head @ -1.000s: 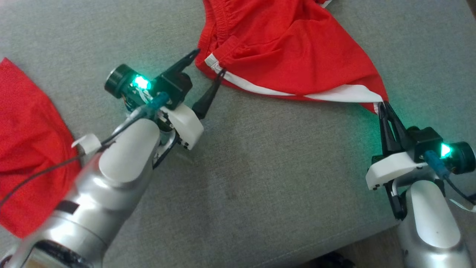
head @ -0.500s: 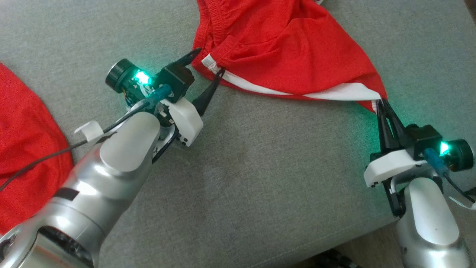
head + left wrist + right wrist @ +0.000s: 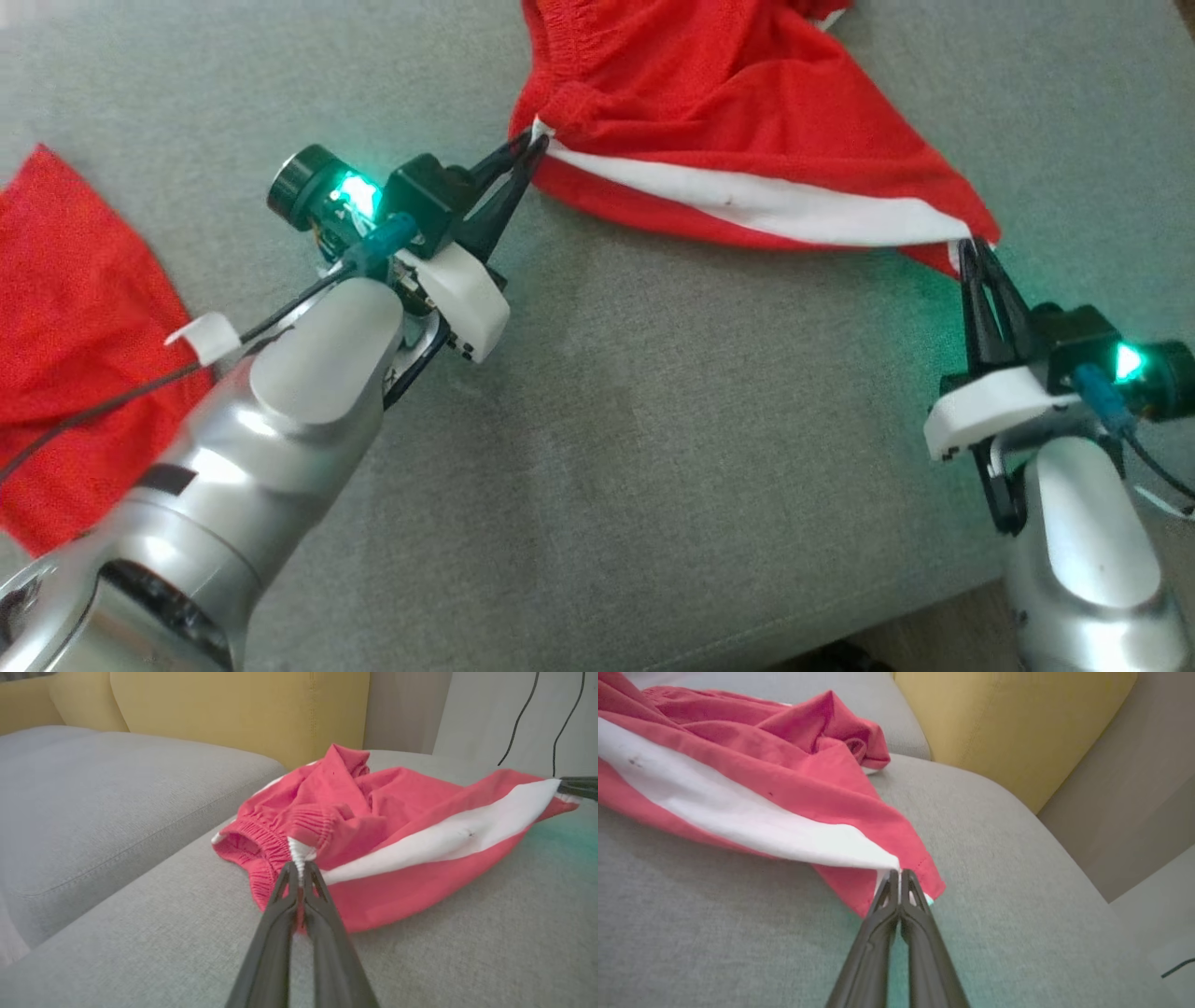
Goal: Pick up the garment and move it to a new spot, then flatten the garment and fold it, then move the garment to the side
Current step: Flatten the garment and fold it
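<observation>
- On the grey sofa seat (image 3: 653, 420), in the head view, the red garment (image 3: 728, 93) is seen at the top middle, with a white stripe (image 3: 775, 205) along its near edge.
- The left hand (image 3: 532, 142) is clamped shut on the left end of that stripe, and the right hand (image 3: 973, 247) is clamped shut on its right end.
- The two hands are held well apart, and the stripe is drawn nearly straight between them.
- A second red cloth (image 3: 75, 308) is seen at the left edge of the seat, well apart from the garment and partly hidden by the left forearm.
- In the left wrist view, the long dark fingers are pressed together on a white bit of fabric at the gathered waistband (image 3: 261, 835).
- The rest of the garment is bunched on the seat behind, and the stripe is run off to the right, where the tips of the right hand are pinched on the far corner.
- A yellow backrest (image 3: 233, 709) is seen behind the seat.
- In the right wrist view, the fingers are closed together on the hem corner where the stripe ends.
- From there the garment is spread up and to the left across the seat.
</observation>
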Motion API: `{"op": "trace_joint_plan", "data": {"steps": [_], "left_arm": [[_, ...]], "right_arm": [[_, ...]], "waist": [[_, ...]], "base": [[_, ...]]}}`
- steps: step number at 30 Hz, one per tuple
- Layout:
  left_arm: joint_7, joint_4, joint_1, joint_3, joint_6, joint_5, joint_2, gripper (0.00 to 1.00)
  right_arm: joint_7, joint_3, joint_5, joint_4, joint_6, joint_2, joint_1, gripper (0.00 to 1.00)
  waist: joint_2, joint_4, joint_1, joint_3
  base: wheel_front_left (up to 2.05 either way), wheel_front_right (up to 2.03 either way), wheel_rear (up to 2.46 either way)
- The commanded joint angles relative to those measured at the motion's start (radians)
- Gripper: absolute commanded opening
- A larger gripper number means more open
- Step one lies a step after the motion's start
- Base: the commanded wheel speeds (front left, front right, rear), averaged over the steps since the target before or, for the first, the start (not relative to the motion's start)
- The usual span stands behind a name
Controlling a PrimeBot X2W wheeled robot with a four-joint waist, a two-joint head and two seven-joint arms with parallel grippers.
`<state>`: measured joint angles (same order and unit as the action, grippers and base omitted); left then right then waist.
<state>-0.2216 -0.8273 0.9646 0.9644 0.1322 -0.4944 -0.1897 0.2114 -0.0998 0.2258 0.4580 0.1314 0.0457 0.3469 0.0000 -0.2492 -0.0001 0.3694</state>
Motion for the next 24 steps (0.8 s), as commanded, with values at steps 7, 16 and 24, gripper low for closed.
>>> {"op": "trace_joint_plan", "data": {"steps": [7,16,24], "left_arm": [[-0.032,0.104,0.035,-0.094,-0.014,-0.039,-0.064,0.0],[-0.02,0.362,0.063,-0.208,-0.089,-0.071,-0.194,0.0],[0.042,0.566,-0.01,-0.245,-0.183,-0.084,-0.287,0.0]], "right_arm": [[0.028,0.082,0.017,-0.108,-0.001,0.052,0.094,0.0],[0.02,0.254,-0.066,-0.218,-0.001,0.229,0.309,0.0],[-0.045,0.337,-0.145,-0.268,-0.001,0.31,0.367,0.0]], "waist": [[0.0,0.04,0.0001,-0.08],[0.0,0.099,0.0001,-0.225],[0.0,0.126,0.0001,-0.312]], "base": [[0.0,0.0,0.0],[0.0,0.0,0.0],[0.0,0.0,0.0]]}}
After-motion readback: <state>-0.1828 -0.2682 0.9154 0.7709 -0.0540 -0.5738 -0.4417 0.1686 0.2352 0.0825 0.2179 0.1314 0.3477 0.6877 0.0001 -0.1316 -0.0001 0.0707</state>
